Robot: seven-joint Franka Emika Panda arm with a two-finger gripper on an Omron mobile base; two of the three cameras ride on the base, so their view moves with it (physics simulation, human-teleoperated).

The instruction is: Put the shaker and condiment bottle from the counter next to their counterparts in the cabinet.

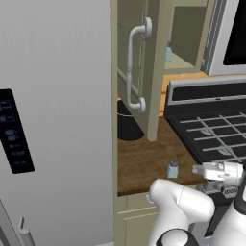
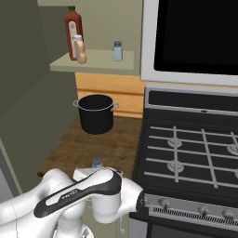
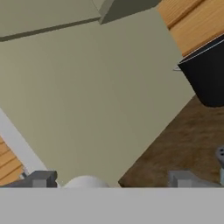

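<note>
The shaker (image 1: 173, 169) stands on the counter (image 1: 144, 161) near its front edge, at 9 o'clock from the gripper (image 1: 196, 169). The gripper's fingers (image 3: 41, 178) are spread wide and hold nothing. The condiment bottle (image 2: 81, 49) sits on the cabinet (image 2: 93, 62) shelf, with a counterpart shaker (image 2: 117, 51) at its 3 o'clock.

Flat, even rendered light is falling everywhere, with no glare and no sharp shadows. The cabinet (image 2: 28, 93) interior is looking dimmer. Edges are showing jagged and soft; the hand view is looking slightly blurred.
</note>
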